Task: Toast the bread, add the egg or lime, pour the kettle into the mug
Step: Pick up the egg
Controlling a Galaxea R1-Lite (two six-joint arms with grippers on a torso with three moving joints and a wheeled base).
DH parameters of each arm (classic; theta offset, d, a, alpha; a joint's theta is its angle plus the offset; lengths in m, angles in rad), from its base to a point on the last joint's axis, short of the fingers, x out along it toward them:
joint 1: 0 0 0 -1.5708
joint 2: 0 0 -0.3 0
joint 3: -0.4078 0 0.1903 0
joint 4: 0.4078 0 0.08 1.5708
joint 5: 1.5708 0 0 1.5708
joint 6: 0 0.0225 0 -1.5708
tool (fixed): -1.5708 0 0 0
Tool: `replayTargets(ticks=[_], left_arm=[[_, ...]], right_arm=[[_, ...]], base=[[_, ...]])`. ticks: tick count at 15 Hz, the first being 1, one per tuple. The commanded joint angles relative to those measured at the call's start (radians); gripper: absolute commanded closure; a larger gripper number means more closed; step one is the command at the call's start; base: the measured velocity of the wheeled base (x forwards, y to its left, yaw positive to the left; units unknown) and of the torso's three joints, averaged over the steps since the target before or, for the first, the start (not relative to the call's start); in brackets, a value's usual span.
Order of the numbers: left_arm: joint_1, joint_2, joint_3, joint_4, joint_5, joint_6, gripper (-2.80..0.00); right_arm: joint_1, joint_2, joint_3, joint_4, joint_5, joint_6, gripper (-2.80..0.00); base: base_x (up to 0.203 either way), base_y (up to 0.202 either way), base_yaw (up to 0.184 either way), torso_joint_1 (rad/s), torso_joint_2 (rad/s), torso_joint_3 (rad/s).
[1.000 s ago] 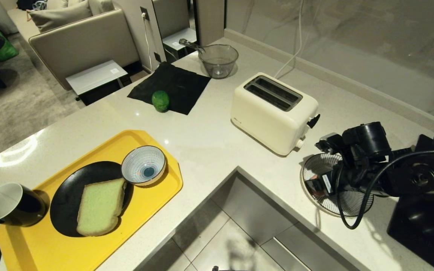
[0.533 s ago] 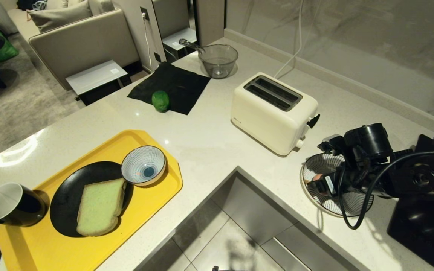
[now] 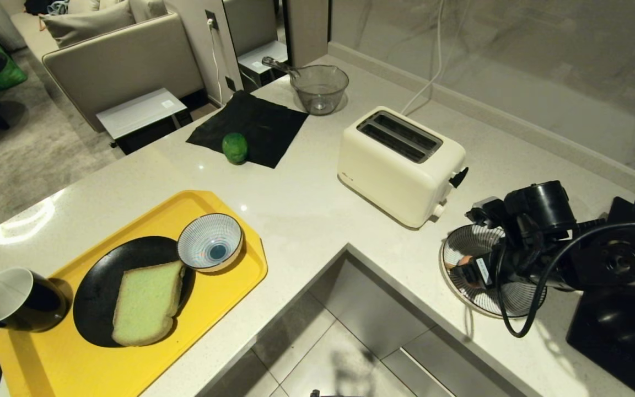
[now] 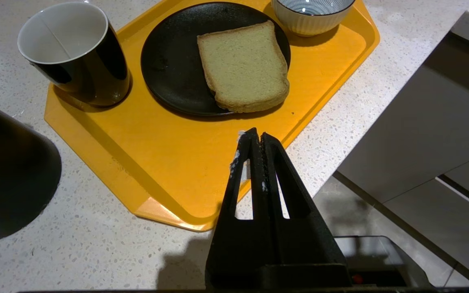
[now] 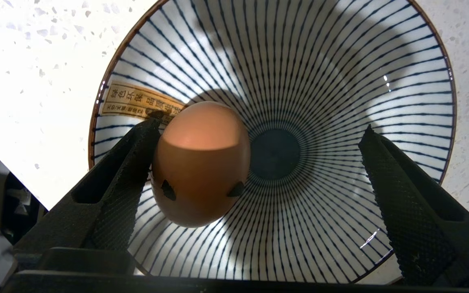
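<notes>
Shifted slightly rightward, right gripper [image 5: 259, 162] hangs over striped ceramic bowl [image 5: 340, 61]. Jaws wide; one ribbed finger [image 5: 128, 171] beside smooth brown egg [image 5: 202, 162]. Left gripper [image 4: 255, 140] pressed closed.

Tan sticker [image 5: 143, 104] with dark Chinese characters on inner wall of striped bowl [image 5: 340, 81]; top line partly legible, small print too fine. Small mark on toaster [image 3: 400, 165] front unreadable.

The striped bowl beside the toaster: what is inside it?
One brown egg with dark marks lies in the striped bowl, between the open fingers of the right end effector. From the head camera the arm covers much of the bowl, so only this egg is confirmed.
</notes>
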Motion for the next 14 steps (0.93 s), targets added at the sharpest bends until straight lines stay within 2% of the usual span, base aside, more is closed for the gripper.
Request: replayTargets(ticks=[1, 9, 14], left_arm=[[0.0, -0.001, 0.0, 0.0, 0.0, 0.0, 0.0], [0.0, -0.001, 0.0, 0.0, -0.001, 0.0, 0.0], [0.0, -0.001, 0.0, 0.0, 0.0, 0.0, 0.0]], right_arm=[[0.001, -0.001, 0.01, -0.001, -0.001, -0.001, -2.8], [0.007, 0.004, 0.011, -0.004, -0.001, -0.003, -2.8], [0.013, 0.005, 0.013, -0.006, 0.002, -0.044, -2.8]], base=[[0.0, 0.0, 0.0, 0.0, 0.0, 0.0], [0.0, 0.0, 0.0, 0.0, 0.0, 0.0], [0.0, 0.0, 0.0, 0.0, 0.0, 0.0]])
